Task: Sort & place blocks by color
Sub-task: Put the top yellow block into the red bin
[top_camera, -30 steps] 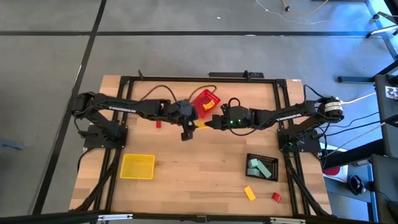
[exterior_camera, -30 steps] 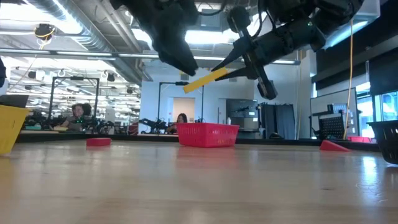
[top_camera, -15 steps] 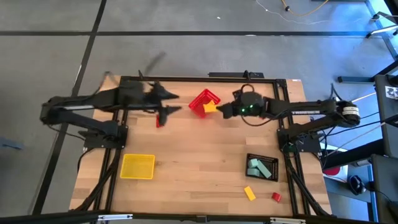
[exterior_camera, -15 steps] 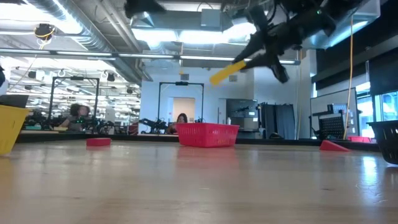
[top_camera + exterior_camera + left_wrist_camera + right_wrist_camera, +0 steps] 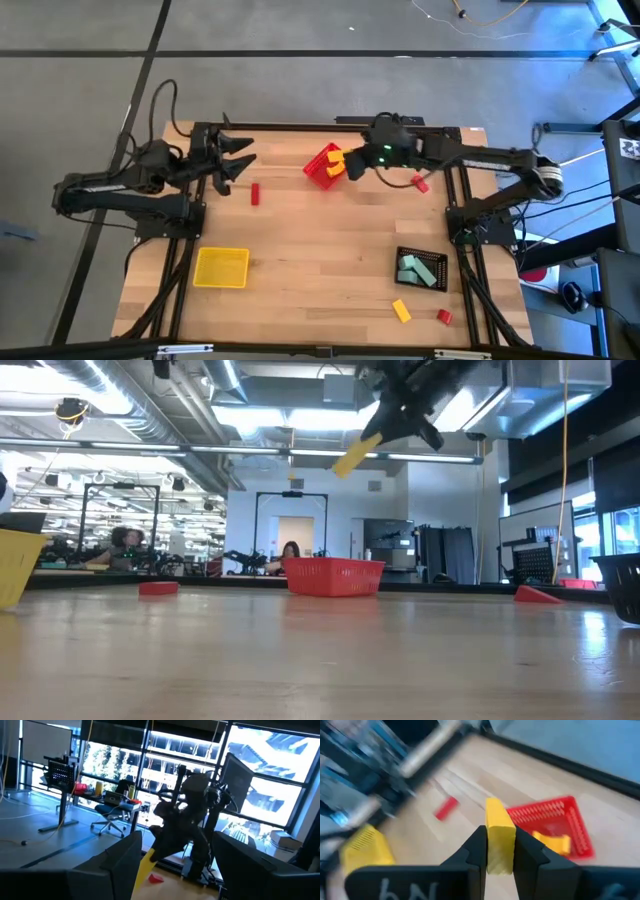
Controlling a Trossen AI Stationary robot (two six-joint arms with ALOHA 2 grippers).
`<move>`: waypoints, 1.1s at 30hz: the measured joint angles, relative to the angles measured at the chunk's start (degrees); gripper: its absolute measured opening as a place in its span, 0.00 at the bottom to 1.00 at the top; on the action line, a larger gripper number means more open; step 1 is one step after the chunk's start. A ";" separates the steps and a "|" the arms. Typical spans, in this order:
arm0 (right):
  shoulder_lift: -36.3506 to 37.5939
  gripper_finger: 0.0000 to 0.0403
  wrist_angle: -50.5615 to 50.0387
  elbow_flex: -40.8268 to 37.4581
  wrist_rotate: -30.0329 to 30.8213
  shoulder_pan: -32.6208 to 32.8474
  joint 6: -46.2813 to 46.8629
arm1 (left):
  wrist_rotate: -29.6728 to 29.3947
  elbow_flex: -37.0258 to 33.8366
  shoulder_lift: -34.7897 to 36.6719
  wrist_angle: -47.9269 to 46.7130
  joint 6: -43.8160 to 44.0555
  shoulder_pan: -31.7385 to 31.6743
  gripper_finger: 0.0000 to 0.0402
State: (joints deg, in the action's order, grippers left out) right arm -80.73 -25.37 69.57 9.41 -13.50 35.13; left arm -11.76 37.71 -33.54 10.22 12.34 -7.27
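Note:
My right gripper (image 5: 348,168) hangs high over the right rim of the red bin (image 5: 322,166), shut on a long yellow block (image 5: 499,837). A smaller yellow piece (image 5: 551,843) lies inside that bin. My left gripper (image 5: 238,160) stands open and empty at the far left, its fingers wide apart in the left wrist view. A red block (image 5: 255,193) lies flat on the table between the two grippers, and a red wedge (image 5: 420,183) rests under the right arm. My right gripper pinches the yellow block's near end (image 5: 499,862) between its two fingers, one on each long side. The fingers come slanting down from the table's right and lie along the block. The block sticks out past the fingertips, its free end (image 5: 345,462) tilted down, high above the table.
A yellow bin (image 5: 221,267) stands near left. A black bin (image 5: 436,262) near right holds mint green blocks (image 5: 410,270). A yellow block (image 5: 401,311) and a red block (image 5: 444,317) lie by the near edge. The table's middle is bare wood.
Both grippers met at the table's middle around the yellow block. My left gripper has since drawn back toward the left edge, rising and tipping up to level. My right gripper has risen with the block, rolled, and gone toward the far edge by the red bin.

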 joint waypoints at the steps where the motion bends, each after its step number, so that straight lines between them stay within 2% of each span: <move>1: -2.31 0.15 -3.48 2.67 0.00 -0.30 -1.03 | -0.44 -0.02 -0.02 0.21 -0.02 0.00 0.58; 7: -16.44 0.15 -19.49 17.91 -1.94 -2.24 -5.67 | -1.25 -0.04 -0.63 0.13 0.19 0.02 0.59; 13: -27.06 0.15 -20.60 23.51 -6.03 -2.07 -8.74 | -1.28 -0.06 -0.63 0.10 0.20 0.00 0.59; 16: -30.68 0.15 -21.76 24.14 -6.11 -2.15 -8.85 | -1.28 -0.04 -0.59 0.13 0.21 0.00 0.59; 22: -33.98 0.15 -22.42 24.25 -6.08 -2.14 -8.70 | -1.28 -0.05 -0.61 0.13 0.81 0.00 0.59; 33: -34.12 0.17 -22.57 24.25 -6.56 -2.14 -6.88 | -1.28 -0.05 -0.61 0.10 0.81 0.00 0.59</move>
State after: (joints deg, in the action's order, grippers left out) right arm -114.85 -47.94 93.82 2.85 -15.64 28.26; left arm -13.04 37.67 -34.15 10.33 13.15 -7.27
